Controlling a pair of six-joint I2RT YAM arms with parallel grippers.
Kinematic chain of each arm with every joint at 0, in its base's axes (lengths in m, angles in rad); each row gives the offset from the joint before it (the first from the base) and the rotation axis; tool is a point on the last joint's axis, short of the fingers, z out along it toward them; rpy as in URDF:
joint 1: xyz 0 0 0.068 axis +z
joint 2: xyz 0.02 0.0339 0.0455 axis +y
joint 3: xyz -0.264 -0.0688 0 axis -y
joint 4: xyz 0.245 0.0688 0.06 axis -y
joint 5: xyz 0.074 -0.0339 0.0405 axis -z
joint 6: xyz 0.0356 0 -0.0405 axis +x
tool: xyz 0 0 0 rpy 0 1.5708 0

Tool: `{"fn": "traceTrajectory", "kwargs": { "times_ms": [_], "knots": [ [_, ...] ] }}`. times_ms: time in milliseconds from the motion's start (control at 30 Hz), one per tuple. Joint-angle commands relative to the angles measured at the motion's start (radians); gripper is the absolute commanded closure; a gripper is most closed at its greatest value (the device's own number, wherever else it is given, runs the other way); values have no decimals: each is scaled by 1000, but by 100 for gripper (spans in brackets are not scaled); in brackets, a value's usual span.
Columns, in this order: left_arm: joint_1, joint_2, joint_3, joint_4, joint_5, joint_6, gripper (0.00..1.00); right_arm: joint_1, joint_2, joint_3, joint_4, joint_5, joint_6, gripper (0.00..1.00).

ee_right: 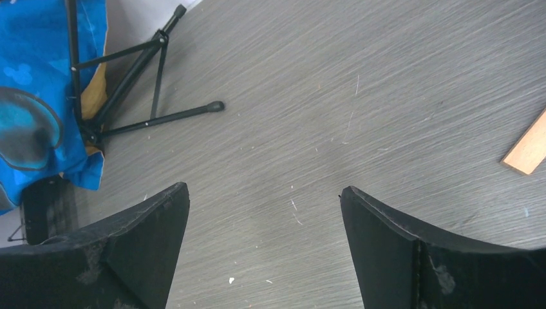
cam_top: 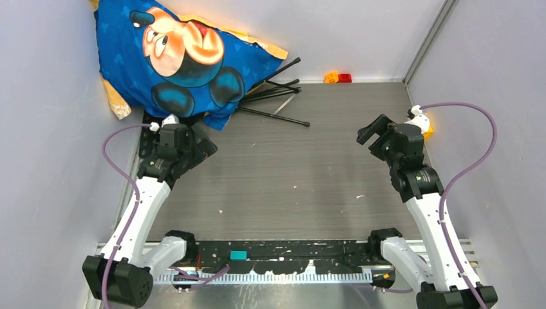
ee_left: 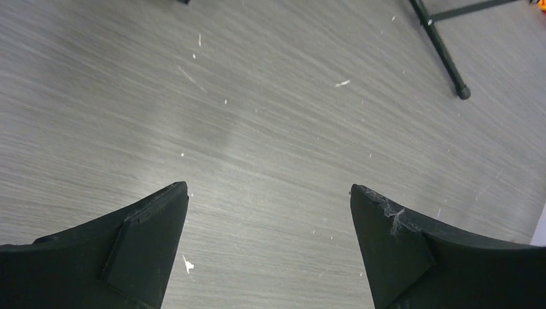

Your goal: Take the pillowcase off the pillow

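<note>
Top view. The pillowcase (cam_top: 180,61) occupies the far left corner of the worktop (cam_top: 290,187), leaning against the walls. A folded stand (cam_top: 273,100) lies just to its right, one end meeting the cloth. Two small blocks (cam_top: 338,78) sit side by side at the far wall, right of centre. The left tool (ee_left: 269,193) is just before the pillowcase's near edge. The right tool (ee_right: 264,193) is well apart from it, at the right side.

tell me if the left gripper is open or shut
Open: the left gripper has its fingers wide apart over the table, with nothing held between them.
</note>
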Motion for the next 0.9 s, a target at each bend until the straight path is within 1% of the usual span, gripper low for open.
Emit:
{"fn": "traceTrajectory", "kwargs": {
  "times_ms": [0,133,333,433,533,600,733,867],
  "knots": [
    [3,33,92,56,-101,49,0,0,16,0,43,-46,19,8],
    [23,137,185,110,-159,35,0,1,28,0,43,-87,32,8],
    [68,335,331,236,-189,-35,0,0,40,-10,32,-168,68,8],
    [83,416,430,266,-251,-50,0,2,51,-3,16,-214,71,8],
    [99,495,509,287,-304,-36,0,3,61,10,1,-225,66,8],
    [126,554,570,331,-300,-30,0,3,70,21,0,-231,60,8],
    [204,675,700,365,-254,-48,0,2,85,52,0,-248,43,8],
    [245,765,772,475,-269,-47,0,2,94,85,-23,-241,30,8]
  ]
}}
